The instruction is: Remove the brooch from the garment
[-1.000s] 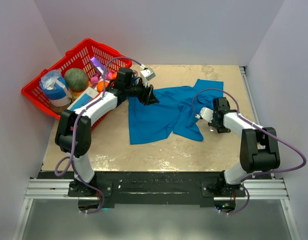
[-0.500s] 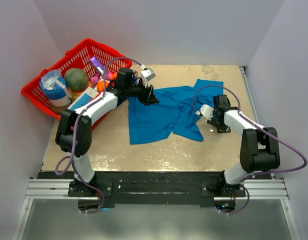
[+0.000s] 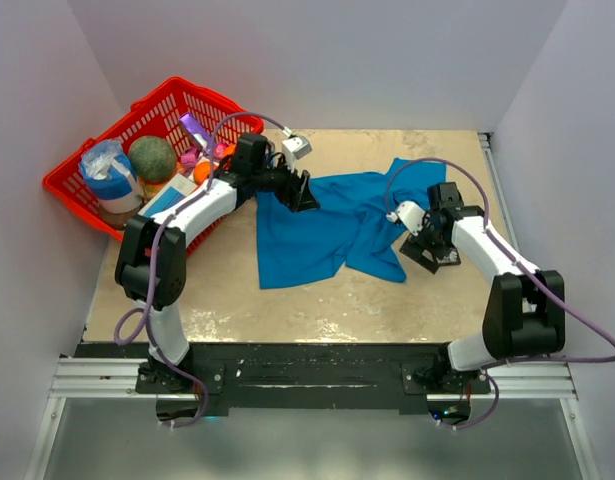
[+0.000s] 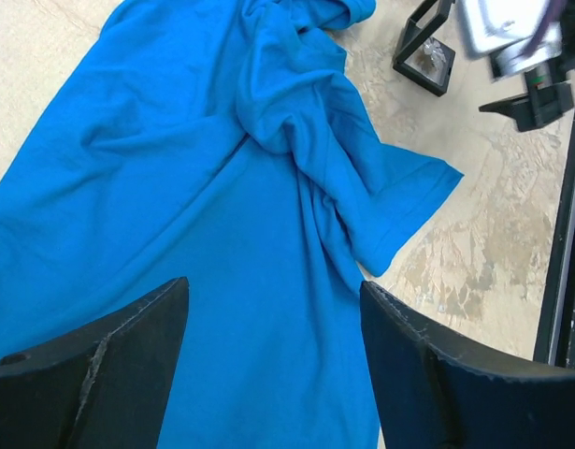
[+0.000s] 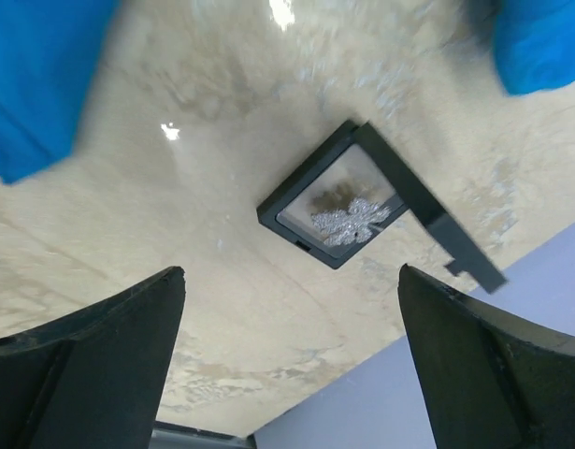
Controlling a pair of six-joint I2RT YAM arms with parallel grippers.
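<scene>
Since the earlier frames the right arm has changed most: its forearm has swung outward and its wrist has turned and moved a little farther from the base. The left gripper has opened wider, and the bright blue short-sleeved T-shirt of soft cloth (image 3: 317, 225) lies as before.

The task looks almost finished. The small silvery, flower-like brooch (image 5: 351, 220) is not on the shirt any more. It rests inside a small black case with a clear window (image 5: 301, 241), which stands on the beige marbled table (image 3: 287, 310) near the edge of the shirt, without touching it. The right gripper (image 5: 292, 281) hangs above this case with its fingers spread wide and holds nothing. The left gripper (image 4: 273, 290) is also spread wide, over the flat blue cloth at the left upper part of the shirt; I cannot see it pinching any fold. In my judgement only the drawing back of the arms remains.

No brand, label or writing is readable, neither on the case nor on the shirt. The things in the red plastic basket (image 3: 77, 203) are too small to read.
</scene>
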